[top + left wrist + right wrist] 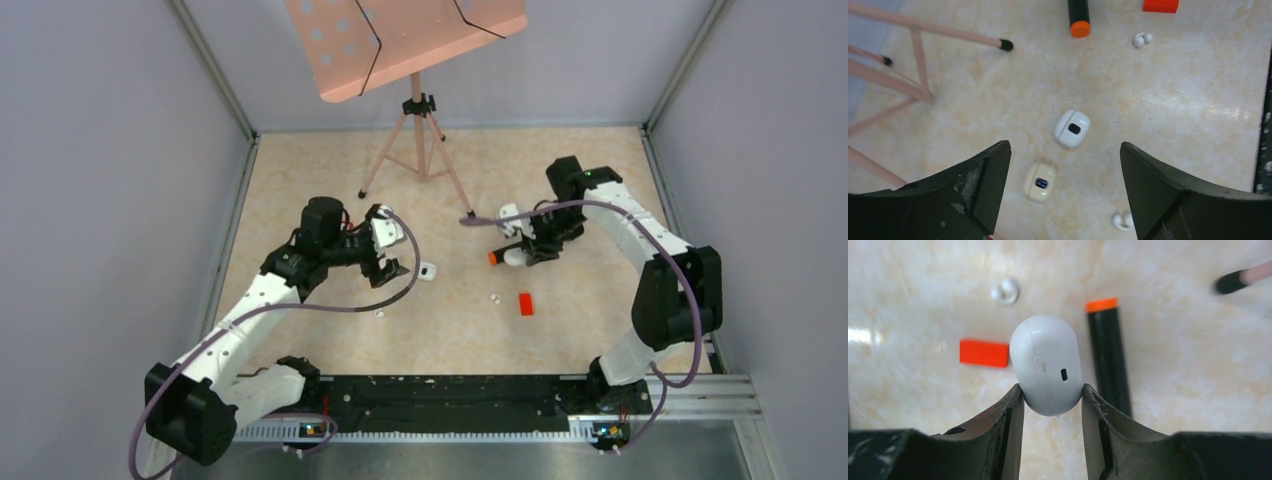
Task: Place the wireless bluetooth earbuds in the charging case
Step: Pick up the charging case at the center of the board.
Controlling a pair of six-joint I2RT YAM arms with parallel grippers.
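Observation:
My right gripper (1052, 390) is shut on a white pebble-like charging case (1048, 365), closed, with its port facing the camera, held well above the table (515, 256). My left gripper (1064, 147) is open and empty, hovering over a cream case (1040, 182), with a white case (1072, 128) just beyond it (428, 270). A tiny white earbud pair (1122, 220) lies by the right finger. Another (1142, 39) (494, 297) lies farther off near the red block; it also shows in the right wrist view (1005, 291).
A black marker with an orange tip (1108, 355) lies right beside the held case. A small red block (526, 303) lies in front of it. A pink music stand's tripod (420, 140) stands at the back, one foot (1006, 45) near the left gripper.

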